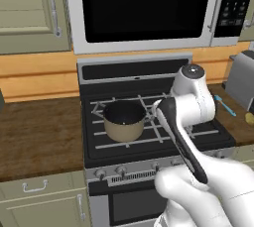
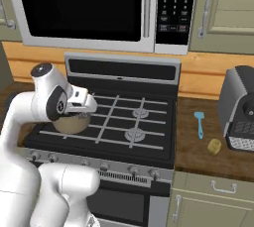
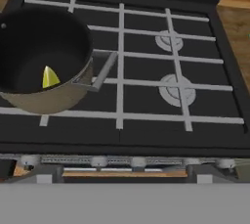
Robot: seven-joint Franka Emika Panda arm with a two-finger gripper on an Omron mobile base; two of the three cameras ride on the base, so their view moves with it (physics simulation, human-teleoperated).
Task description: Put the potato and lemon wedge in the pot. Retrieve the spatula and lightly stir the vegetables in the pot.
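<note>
The arm [image 1: 191, 122] rises from the near edge and bends over the front of the stove [image 2: 149, 127], its hand just beside the pot [image 1: 124, 120], at the pot's 3 o'clock in the left base view. The jaws themselves are hidden behind the wrist; by every sign they stand spread wide, holding nothing.

The pot sits on the stove's front left burner grate. In the hand view the lemon wedge [image 3: 49, 77] lies inside it on the dark bottom, toward the 5 o'clock side, and one grey handle [image 3: 103, 71] sticks out at 3 o'clock over the grate.

On the wooden bench [image 2: 198, 154] right of the stove, the potato [image 2: 214, 145] lies nearest the front edge, close to the coffee machine [image 2: 242, 109]. The spatula [image 2: 199, 124] lies just beyond it at about 11 o'clock, apart from it, blade toward the wall.

Farther back, the microwave [image 2: 89, 8] hangs above the stove.
</note>
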